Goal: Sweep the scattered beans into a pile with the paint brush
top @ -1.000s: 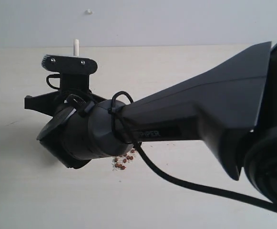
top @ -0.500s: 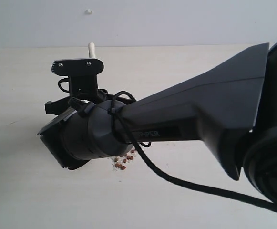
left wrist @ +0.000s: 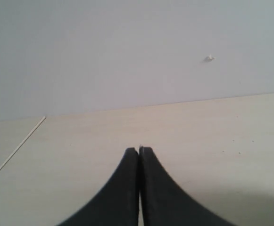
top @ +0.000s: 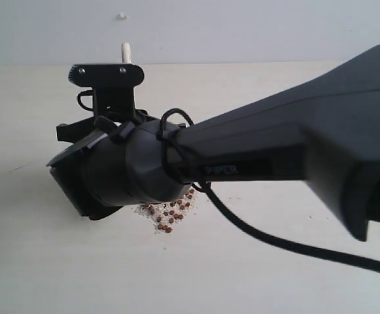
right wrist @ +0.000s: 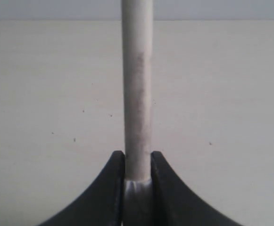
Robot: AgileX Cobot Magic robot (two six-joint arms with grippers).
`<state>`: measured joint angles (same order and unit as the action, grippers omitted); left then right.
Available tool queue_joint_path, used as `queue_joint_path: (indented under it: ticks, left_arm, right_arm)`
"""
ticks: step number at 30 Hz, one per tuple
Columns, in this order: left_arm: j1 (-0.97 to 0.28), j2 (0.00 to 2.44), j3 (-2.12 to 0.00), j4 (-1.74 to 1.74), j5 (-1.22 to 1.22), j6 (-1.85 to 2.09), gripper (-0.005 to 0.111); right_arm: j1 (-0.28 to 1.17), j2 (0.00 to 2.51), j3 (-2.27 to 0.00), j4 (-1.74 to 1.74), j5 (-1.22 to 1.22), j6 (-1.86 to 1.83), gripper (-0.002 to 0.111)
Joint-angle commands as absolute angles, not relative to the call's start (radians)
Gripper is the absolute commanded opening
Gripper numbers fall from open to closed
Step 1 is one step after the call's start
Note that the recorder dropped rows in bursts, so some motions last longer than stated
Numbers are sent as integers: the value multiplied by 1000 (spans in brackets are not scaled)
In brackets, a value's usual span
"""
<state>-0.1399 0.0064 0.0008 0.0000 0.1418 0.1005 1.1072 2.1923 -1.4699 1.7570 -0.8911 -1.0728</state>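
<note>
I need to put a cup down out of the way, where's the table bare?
In the exterior view, bare table lies below the beans at lower left, and along the wall right of the paint brush handle. Crowded: the middle, where the right arm and its cable cross over the beans.

I see pale wooden tabletop (top: 59,275) meeting plain grey-white wall (top: 242,26); small white nub (top: 121,15) on wall; thin straight seam (left wrist: 15,151) crossing tabletop.

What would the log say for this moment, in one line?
right gripper: shut on paint brush | left gripper: shut, empty | beans: one cluster, partly hidden
</note>
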Motion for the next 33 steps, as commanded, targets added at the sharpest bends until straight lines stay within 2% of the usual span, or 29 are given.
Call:
queue_joint_path:
  ticks: [1,4,8,13,25,33]
  left_arm:
    - [-139,0,0,-7,140,100,0]
    - [-139,0,0,-7,140,100,0]
    - [-139,0,0,-7,140,100,0]
    - [-139,0,0,-7,140,100,0]
    - [-139,0,0,-7,140,100,0]
    - [-139,0,0,-7,140,100,0]
  right_arm:
    - [1105,2111,-1472,1699,-900,-1145,0]
    - [1105,2063,-1472,1682,-973,-1263,0]
    - [1105,2028,-1472,1642,-1221,-1490,0]
    - [1100,2021,-1423,1642,-1221,-1610,0]
    - [1104,2030,-1087,1595,-1221,-1042,0]
    - [1104,2140,-1064,1530,-1221,-994,0]
